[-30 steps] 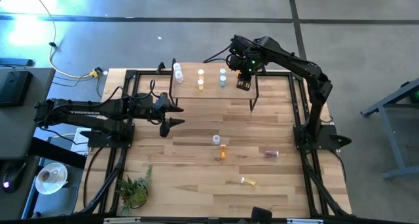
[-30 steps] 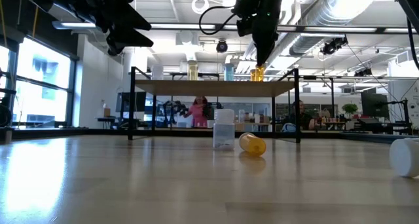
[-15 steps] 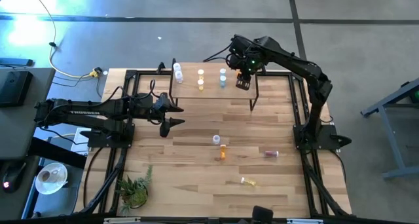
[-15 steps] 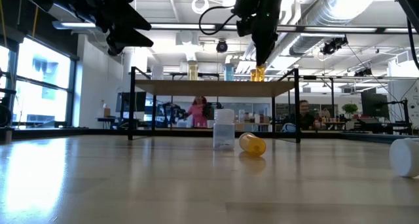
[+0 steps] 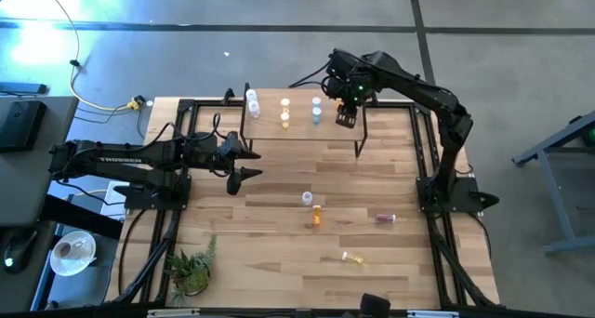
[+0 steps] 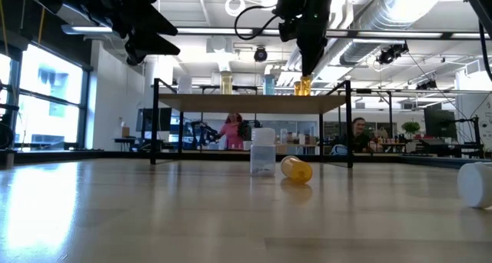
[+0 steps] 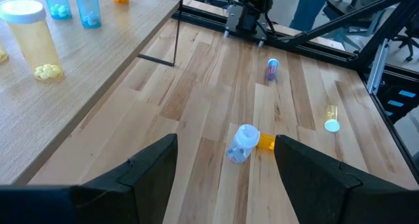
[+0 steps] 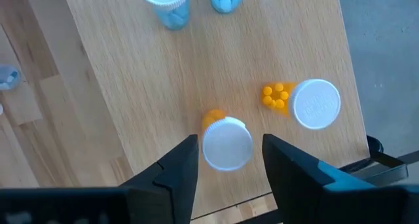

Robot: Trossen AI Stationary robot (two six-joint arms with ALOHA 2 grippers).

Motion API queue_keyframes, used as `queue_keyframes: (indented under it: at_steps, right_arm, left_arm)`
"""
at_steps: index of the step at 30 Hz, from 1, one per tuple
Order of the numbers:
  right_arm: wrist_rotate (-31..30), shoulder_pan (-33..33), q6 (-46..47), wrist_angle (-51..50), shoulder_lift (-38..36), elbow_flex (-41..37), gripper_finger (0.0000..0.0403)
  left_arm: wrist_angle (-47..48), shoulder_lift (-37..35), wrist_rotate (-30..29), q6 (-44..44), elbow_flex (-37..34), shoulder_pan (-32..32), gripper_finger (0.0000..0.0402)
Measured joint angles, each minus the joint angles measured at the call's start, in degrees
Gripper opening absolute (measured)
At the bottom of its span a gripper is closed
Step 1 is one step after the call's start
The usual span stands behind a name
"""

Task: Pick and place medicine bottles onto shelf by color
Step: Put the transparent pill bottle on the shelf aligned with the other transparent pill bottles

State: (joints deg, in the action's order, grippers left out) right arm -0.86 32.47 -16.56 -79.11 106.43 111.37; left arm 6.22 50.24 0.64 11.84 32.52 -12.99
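Note:
The shelf (image 5: 302,130) stands at the table's far middle. On it stand two white bottles (image 5: 252,101), two pale yellow bottles (image 5: 284,112), two blue bottles (image 5: 317,111) and two amber bottles at its right end. My right gripper (image 8: 229,168) is open and points down over the shelf's right end. Its fingers stand on either side of the white cap of one amber bottle (image 8: 227,144) with a gap on both sides; that bottle stands on its base on the shelf (image 6: 302,84). The other amber bottle (image 8: 314,103) stands beside it. My left gripper (image 7: 226,178) is open and empty, above the table at its left (image 5: 244,162).
On the table's middle stand or lie a clear bottle (image 5: 306,198), upright, an amber bottle (image 5: 316,216) on its side, a purplish bottle (image 5: 385,218) and a pale yellow bottle (image 5: 351,258), both lying. A small plant (image 5: 191,267) stands at the near left corner.

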Motion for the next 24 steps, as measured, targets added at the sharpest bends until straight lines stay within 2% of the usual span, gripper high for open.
queue_keyframes:
  at_steps: [21,24]
  right_arm:
    - [1.04,0.0,1.49,-0.68,-10.05,-0.05,0.0161]
    - [2.41,0.0,1.52,-0.59,-12.31,-2.02,0.0161]
  left_arm:
    - [-0.04,0.0,-0.02,0.0,0.02,0.0,0.0243]
    - [-0.04,0.0,-0.02,0.0,0.02,-0.01,0.0243]
